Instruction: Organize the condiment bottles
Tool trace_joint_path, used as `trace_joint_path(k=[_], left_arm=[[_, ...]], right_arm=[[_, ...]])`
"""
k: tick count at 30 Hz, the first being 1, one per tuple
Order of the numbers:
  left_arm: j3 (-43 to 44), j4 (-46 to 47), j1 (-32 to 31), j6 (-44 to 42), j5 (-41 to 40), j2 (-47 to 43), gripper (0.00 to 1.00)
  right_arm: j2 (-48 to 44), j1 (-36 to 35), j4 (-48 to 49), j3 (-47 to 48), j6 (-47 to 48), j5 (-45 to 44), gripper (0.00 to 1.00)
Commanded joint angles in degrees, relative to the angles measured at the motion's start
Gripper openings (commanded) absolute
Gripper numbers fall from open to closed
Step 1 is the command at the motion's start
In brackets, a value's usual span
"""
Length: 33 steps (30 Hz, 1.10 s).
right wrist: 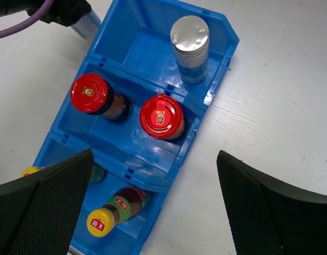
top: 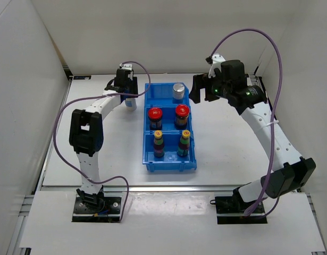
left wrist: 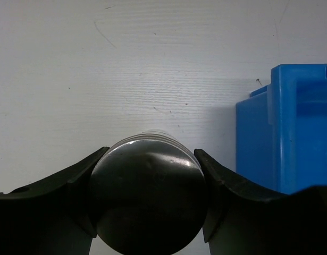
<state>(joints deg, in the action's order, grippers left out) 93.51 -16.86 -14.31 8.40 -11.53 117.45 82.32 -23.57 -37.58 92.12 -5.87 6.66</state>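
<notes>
My left gripper (top: 126,91) stands just left of the blue bin (top: 144,130), at its far corner. Its jaws press both sides of a silver-topped bottle (left wrist: 147,196) that stands on the table (top: 130,103). Another silver-topped bottle (top: 178,91) is upright in the bin's far compartment. Two red-capped dark bottles (top: 154,114) (top: 182,111) fill the middle compartment. Two yellow-capped bottles (top: 159,136) (top: 184,135) are in the near one. My right gripper (top: 203,90) hovers open beside the bin's far right corner with nothing between its fingers (right wrist: 57,196).
The bin's wall (left wrist: 291,127) is close on the right of my left gripper. White walls enclose the table on the left, back and right. A purple cable loops above each arm.
</notes>
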Motion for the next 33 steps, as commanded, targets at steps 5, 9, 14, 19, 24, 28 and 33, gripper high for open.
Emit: trace_joint_path(k=[5, 9, 14, 19, 24, 28, 33], left_arm=[[8.25, -1.07, -0.19, 1.09, 0.46, -6.87, 0.47], [12.21, -1.07, -2.56, -0.23, 2.65, -9.95, 0.42], [14.94, 0.24, -6.95, -1.64, 5.02, -11.71, 0.41], [14.94, 2.35, -10.91, -3.21, 8.28, -10.31, 0.41], [15.46, 2.36, -12.33, -3.22, 8.28, -4.17, 0.42], [15.47, 2.36, -12.33, -3.22, 7.05, -0.03, 0.42], [16.08, 2.36, -12.85, -3.75, 5.29, 3.83, 0.43]], right_arm=[[-3.57, 0.37, -0.47, -2.28, 0.51, -0.23, 0.99], [-6.38, 0.37, -1.0, -5.36, -0.11, -1.29, 0.99], [-8.84, 0.9, -1.62, -9.49, -0.64, -2.7, 0.99], [-10.43, 0.9, -1.62, -11.96, -2.22, -3.23, 0.99], [-11.48, 0.9, -3.37, -12.49, -2.22, -3.23, 0.99], [-12.71, 0.9, -3.9, -13.1, -2.22, -2.7, 0.99], [-13.85, 0.9, -3.9, -13.72, -2.22, -2.7, 0.99]])
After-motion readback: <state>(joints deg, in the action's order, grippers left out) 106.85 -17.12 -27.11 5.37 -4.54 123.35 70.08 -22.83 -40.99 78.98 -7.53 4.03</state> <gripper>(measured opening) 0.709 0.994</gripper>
